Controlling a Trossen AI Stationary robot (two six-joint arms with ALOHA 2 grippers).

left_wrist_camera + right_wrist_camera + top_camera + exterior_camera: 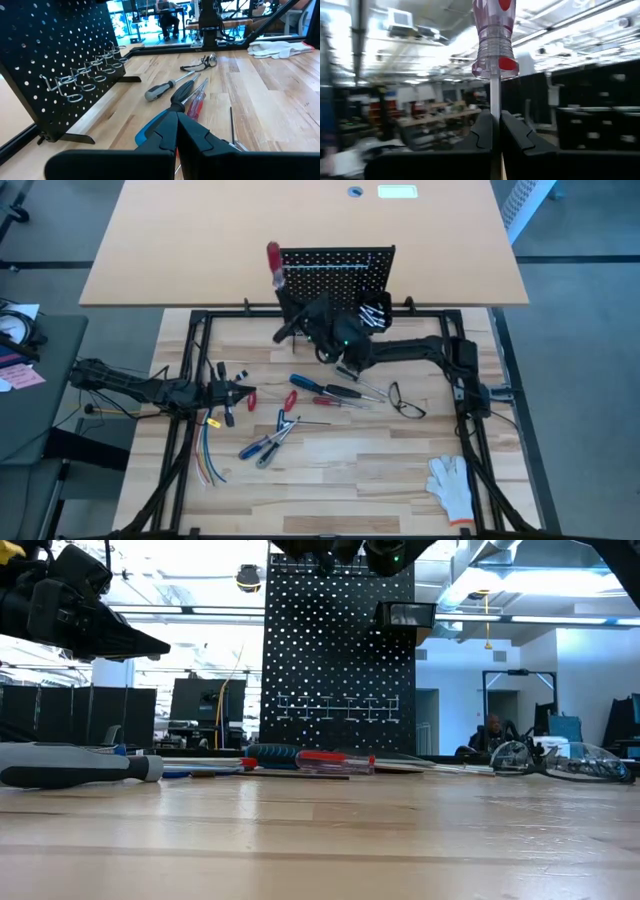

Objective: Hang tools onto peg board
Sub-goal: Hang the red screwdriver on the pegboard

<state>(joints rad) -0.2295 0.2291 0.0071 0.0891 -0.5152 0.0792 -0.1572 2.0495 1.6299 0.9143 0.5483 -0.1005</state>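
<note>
Gripping the shaft of a red-handled screwdriver [494,47] between closed fingers, the right gripper [496,131] holds it just in front of the peg board [335,268]. Left gripper [176,137], closed and empty, hovers over remaining tools [318,386].

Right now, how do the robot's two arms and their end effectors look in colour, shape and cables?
Both arms are dark, jointed links. The left end effector is black with two tapering fingers, seen close in its wrist view. The right end effector is also black, with the same moulded fingers; a small green light glows on the right arm near its wrist. Thin dark cables run along the left arm.
</note>
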